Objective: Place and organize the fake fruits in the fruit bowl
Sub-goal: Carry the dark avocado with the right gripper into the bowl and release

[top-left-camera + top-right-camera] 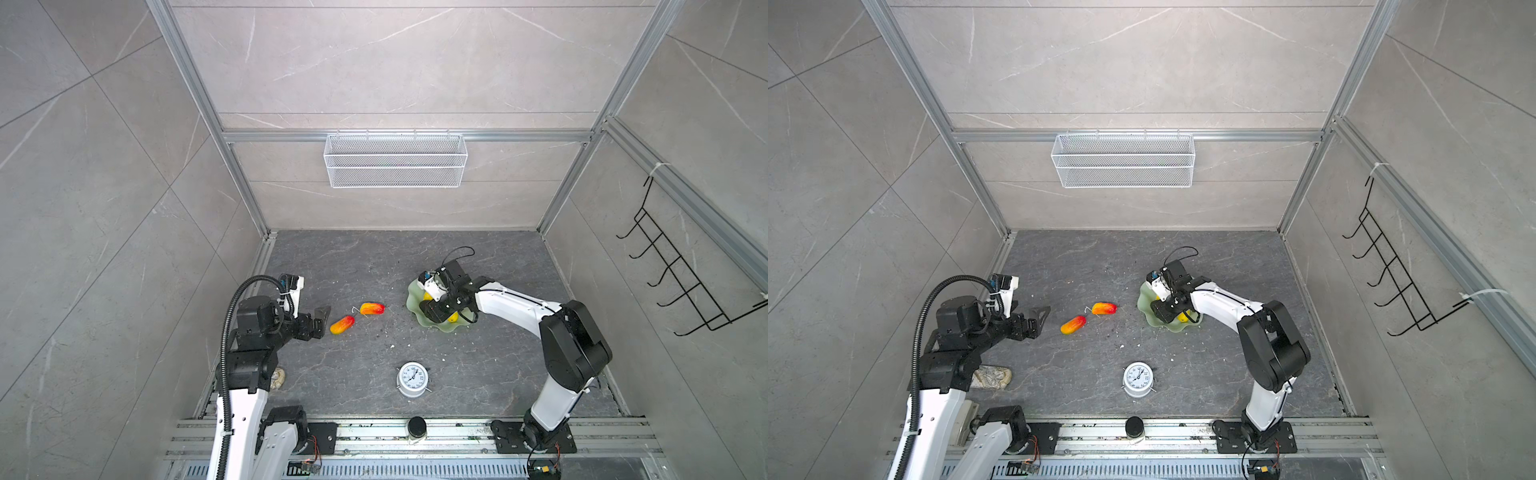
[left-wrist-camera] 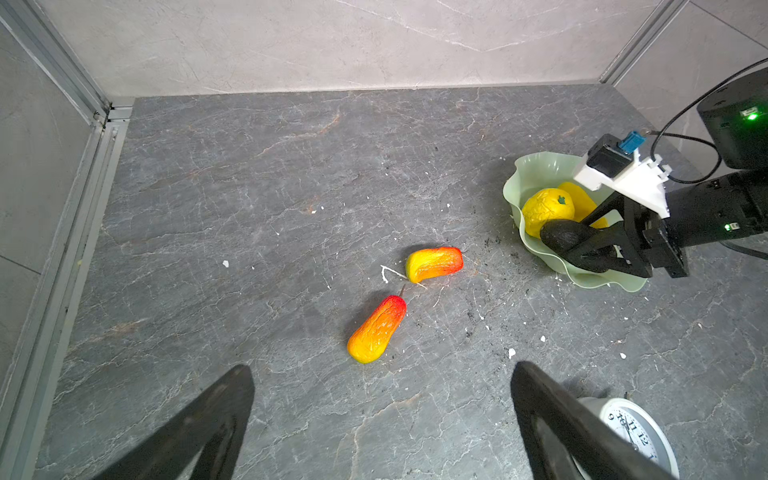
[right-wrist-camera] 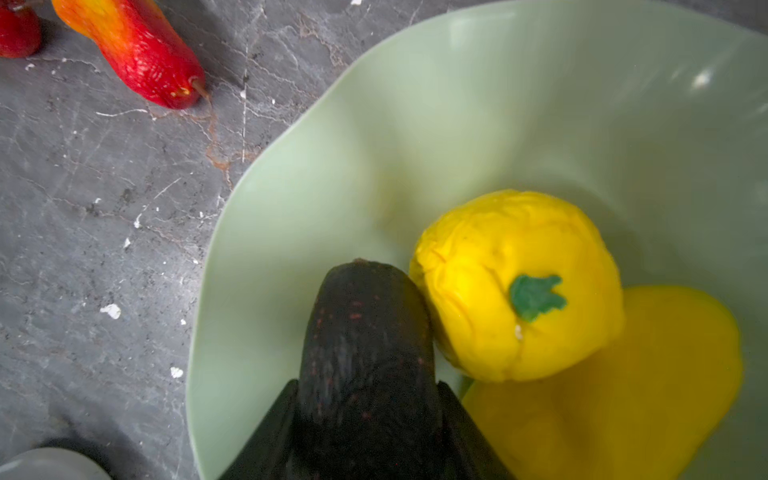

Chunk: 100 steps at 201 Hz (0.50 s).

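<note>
The pale green fruit bowl [image 1: 413, 291] [image 2: 536, 166] [image 3: 415, 124] sits right of centre on the dark floor. Inside it lie a bumpy round yellow fruit [image 3: 519, 286] [image 2: 546, 208] and a long yellow oval [image 3: 623, 395]. My right gripper [image 3: 368, 386] [image 2: 579, 245] [image 1: 430, 311] is shut on the dark avocado-like fruit [image 3: 365, 332] [image 2: 559, 237], held low inside the bowl against the bumpy fruit. Two red-orange fruits [image 1: 342, 324] [image 1: 372, 308] [image 2: 377, 328] [image 2: 434, 264] lie on the floor left of the bowl. My left gripper [image 1: 322, 318] [image 2: 382, 374] hovers open just left of them, holding nothing.
A white alarm clock [image 1: 412, 379] lies nearer the front. A white wire basket [image 1: 395, 160] hangs on the back wall and a black hook rack [image 1: 673, 270] on the right wall. A stone-like lump [image 1: 992, 376] rests by the left arm. White crumbs dot the floor.
</note>
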Tool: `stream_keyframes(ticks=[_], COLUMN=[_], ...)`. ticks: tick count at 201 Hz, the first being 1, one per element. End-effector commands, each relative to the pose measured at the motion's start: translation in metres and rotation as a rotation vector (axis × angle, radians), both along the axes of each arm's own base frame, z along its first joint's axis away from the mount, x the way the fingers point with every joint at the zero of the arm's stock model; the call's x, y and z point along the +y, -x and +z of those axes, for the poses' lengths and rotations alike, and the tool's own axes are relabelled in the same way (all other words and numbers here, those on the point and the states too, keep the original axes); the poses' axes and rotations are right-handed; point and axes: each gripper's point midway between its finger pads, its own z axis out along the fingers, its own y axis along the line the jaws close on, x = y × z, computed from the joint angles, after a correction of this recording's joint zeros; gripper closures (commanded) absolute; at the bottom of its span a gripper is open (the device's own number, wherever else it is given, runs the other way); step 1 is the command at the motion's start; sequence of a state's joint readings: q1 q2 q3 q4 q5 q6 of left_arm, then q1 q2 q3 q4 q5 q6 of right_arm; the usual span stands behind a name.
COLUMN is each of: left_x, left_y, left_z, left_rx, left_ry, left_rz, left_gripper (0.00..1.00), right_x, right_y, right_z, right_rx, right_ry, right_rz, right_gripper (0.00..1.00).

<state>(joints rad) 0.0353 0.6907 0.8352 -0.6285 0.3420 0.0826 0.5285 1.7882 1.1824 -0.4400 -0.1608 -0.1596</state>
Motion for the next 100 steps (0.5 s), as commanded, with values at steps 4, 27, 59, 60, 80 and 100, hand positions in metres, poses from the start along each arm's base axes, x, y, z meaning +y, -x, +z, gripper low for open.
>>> stream_keyframes(ticks=[4,27,59,60,80,100], left_x=[0.000,0.000,0.000,-0.001,0.000,0.000], left_y=[0.000,-0.001,-0.001,-0.001,-0.002,-0.002], left_z=[0.004,0.003,0.003,0.003,0.002,0.002], left_rx=[-0.007,-0.005,0.000,0.000,0.001,0.001], left_ry=[0.009,0.009,0.009,0.010,0.010,0.009], left_rz=[-0.002,-0.002,-0.002,-0.003,-0.002,-0.002], left_gripper=[0.00,0.00,0.00,0.00,0.00,0.00], right_x=[0.001,0.002,0.003,0.003,0.004,0.002], right_y=[-0.011,-0.014,-0.017,-0.017,-0.017,-0.017], right_z=[-0.002,-0.003,0.006,0.007,0.017,0.027], right_rx=[-0.005,-0.001,-0.008,-0.009,-0.018,-0.030], right_ry=[-0.018,-0.017,-0.021,-0.021,-0.021,-0.020], right_rz=[-0.035,-0.038,-0.031,-0.032,-0.024,-0.017], right_gripper=[0.82,0.70,0.63,0.63,0.50,0.44])
